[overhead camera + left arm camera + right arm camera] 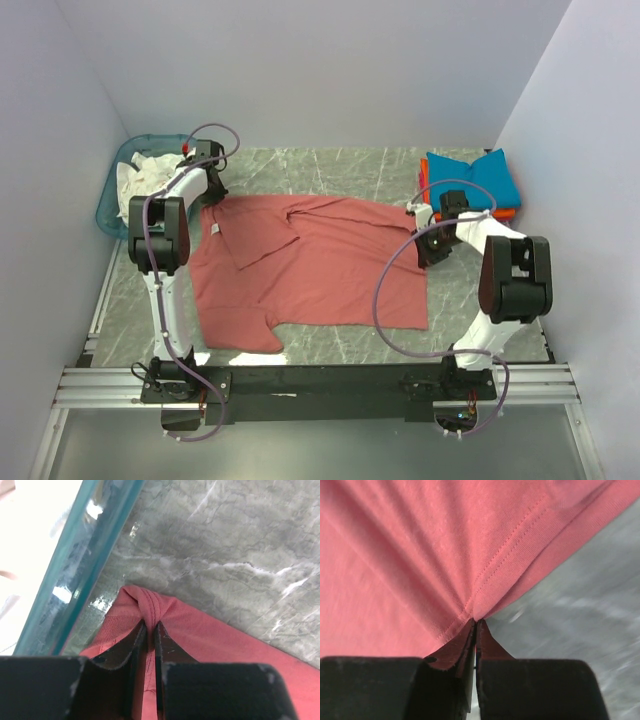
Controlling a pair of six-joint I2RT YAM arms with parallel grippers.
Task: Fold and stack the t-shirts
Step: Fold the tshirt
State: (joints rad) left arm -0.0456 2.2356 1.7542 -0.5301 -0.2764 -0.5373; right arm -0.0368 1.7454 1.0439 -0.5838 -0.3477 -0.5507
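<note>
Large dusty-red soft-cloth t-shirt (310, 265), spread over the middle of the grey marbled table (340, 165), neck to the left and hem to the right. Mostly flat, with shallow creases and a folded-over flap near the collar. Small white neck label (214, 229) showing close to the left edge. One short sleeve jutting out toward the near left. Far left corner bunched into a narrow ridge and pinched by the left gripper (150, 625), black jaws pressed tight on the cloth, just beside the wall of a translucent teal plastic basket (108, 210). Right edge, about midway along a stitched hem, nipped by the right gripper (475, 622), jaws likewise clamped together on the fabric, with folds fanning out from the pinch. Counted: three t-shirts in all, namely one red, one teal-blue folded t-shirt (470, 175) and one orange folded t-shirt (505, 212). The latter two stacked at the far right of the table, blue on top, orange peeking out at the edge beneath, near the right gripper but apart from the red shirt. Two grippers, one basket. Basket at the far left corner, holding a white crumpled cloth (135, 175); impossible to tell what kind of garment.
</note>
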